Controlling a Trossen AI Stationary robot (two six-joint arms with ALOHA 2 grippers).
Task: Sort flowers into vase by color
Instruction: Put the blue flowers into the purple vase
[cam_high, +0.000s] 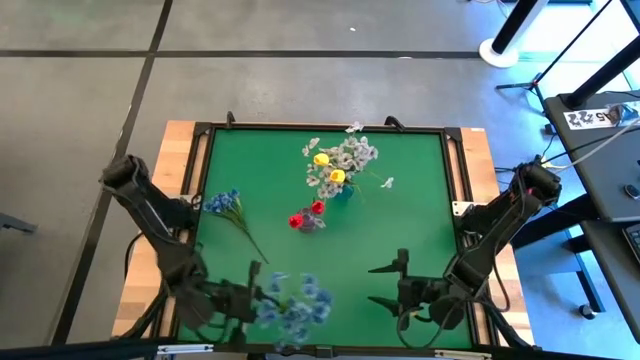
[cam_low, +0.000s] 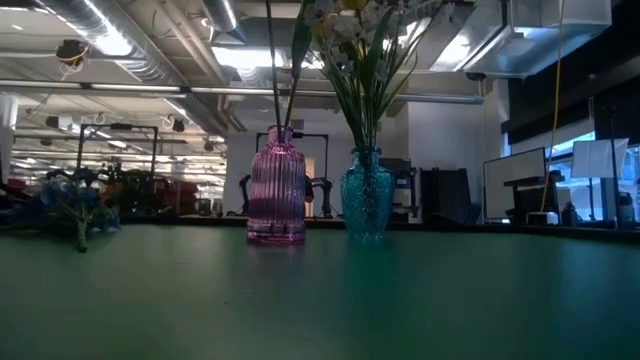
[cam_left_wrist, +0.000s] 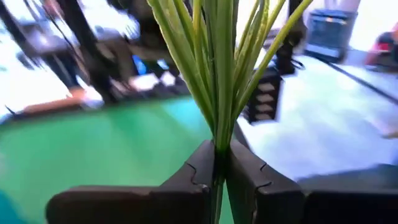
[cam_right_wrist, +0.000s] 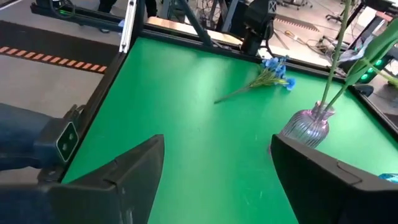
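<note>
My left gripper (cam_high: 255, 296) is at the near left of the green mat, shut on a blue flower spray (cam_high: 297, 305) whose green stems (cam_left_wrist: 217, 74) fan out past the fingers. A second blue spray (cam_high: 225, 205) lies flat on the mat at the left. Red flowers stand in a pink vase (cam_high: 308, 220) and yellow and white ones in a teal vase (cam_high: 340, 175) behind it. My right gripper (cam_high: 385, 285) hovers open at the near right, nothing between its fingers (cam_right_wrist: 214, 168). My left gripper pinches the bunched green stems (cam_left_wrist: 219, 146) of the blue spray between its two fingers, low on the stems where they gather. The fingers come nearly level from the table's left. The blossoms (cam_high: 300, 308) stick out beyond them toward the right, clear of the mat.
The pink vase (cam_low: 277, 190) and teal vase (cam_low: 366, 195) stand close together mid-table. The loose blue spray (cam_right_wrist: 273, 71) has its stem slanting toward the near side. A black frame (cam_high: 200, 180) edges the mat; wooden table margins lie beyond it.
</note>
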